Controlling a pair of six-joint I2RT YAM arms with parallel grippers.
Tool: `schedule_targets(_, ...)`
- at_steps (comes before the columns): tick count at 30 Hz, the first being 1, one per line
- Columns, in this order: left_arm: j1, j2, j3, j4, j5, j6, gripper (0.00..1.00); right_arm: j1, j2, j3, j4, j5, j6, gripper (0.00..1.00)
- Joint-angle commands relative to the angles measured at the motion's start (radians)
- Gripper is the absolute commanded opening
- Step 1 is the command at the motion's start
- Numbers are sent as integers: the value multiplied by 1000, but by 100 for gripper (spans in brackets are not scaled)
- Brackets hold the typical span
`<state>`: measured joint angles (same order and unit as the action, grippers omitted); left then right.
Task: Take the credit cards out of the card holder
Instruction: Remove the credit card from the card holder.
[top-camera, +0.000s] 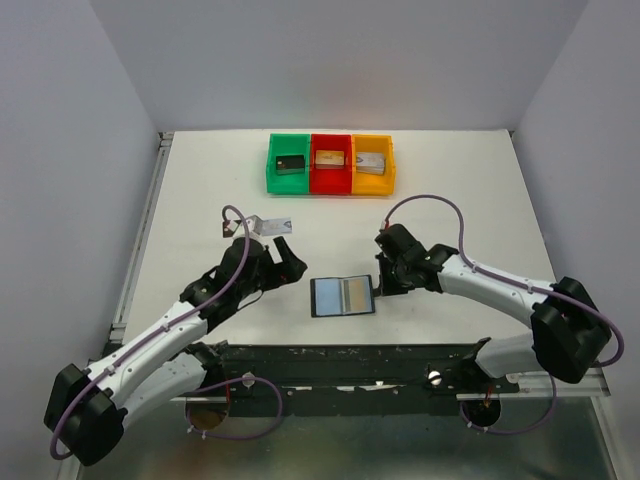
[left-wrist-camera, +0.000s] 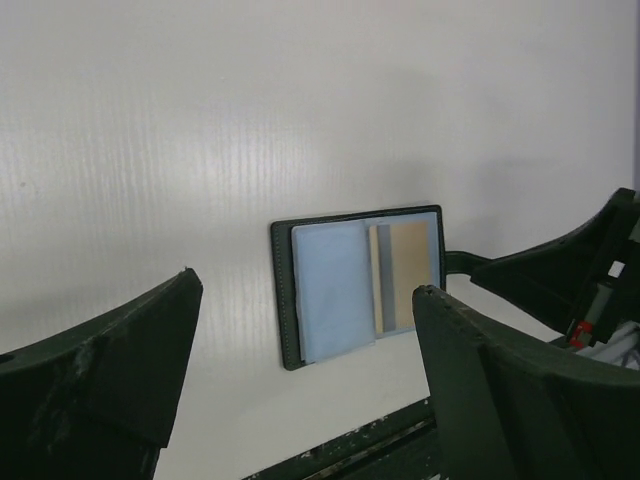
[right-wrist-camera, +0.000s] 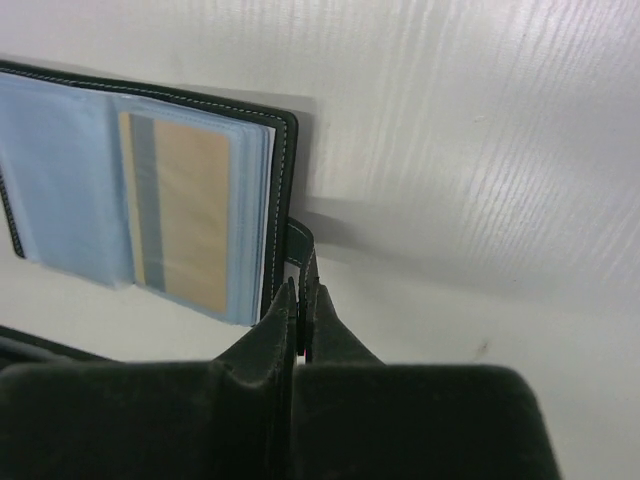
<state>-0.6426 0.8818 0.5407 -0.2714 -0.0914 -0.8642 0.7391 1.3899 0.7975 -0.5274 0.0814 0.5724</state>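
Left hand (top-camera: 288, 257) wide open; right hand (right-wrist-camera: 300, 291) closed at card holder (top-camera: 343, 295) edge; bins (top-camera: 330, 186) behind.

Bright, even light from above on the white desk (top-camera: 200, 185).
Shadows are soft and small, like the grey one beside the card holder (right-wrist-camera: 60, 170). Up close, the left claw (left-wrist-camera: 307, 284) and right claw (right-wrist-camera: 300, 290) look dark and a bit blurry.

Card holder (top-camera: 343, 296): right edge blocked by closed right gripper (top-camera: 381, 291). Left side: wide-open left gripper (top-camera: 290, 258) near. Far side free up to bins (top-camera: 331, 165).
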Motion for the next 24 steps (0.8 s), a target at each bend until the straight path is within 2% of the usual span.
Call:
schedule_targets(1, 1, -52, -82, 225, 178, 27, 91, -3, -78, -47, 62, -113, -19, 0)
schedule_targets(3, 0, 0, -76, 297, 269, 31, 80, -1, -107, -64, 78, -141, -25, 0)
schedule_targets(6, -28, 124, -16, 311, 366, 62, 72, -4, -143, -80, 99, -181, -35, 0)
schedule_targets(9, -80, 221, 11, 353, 395, 68, 66, -3, -176, -93, 119, -204, -42, 0)
schedule_targets(15, -161, 331, 53, 374, 374, 88, 64, -4, -236, -110, 138, -216, -58, 0)
schedule_targets(24, -193, 450, 123, 330, 335, 117, 65, -4, -284, -127, 171, -250, -78, 0)
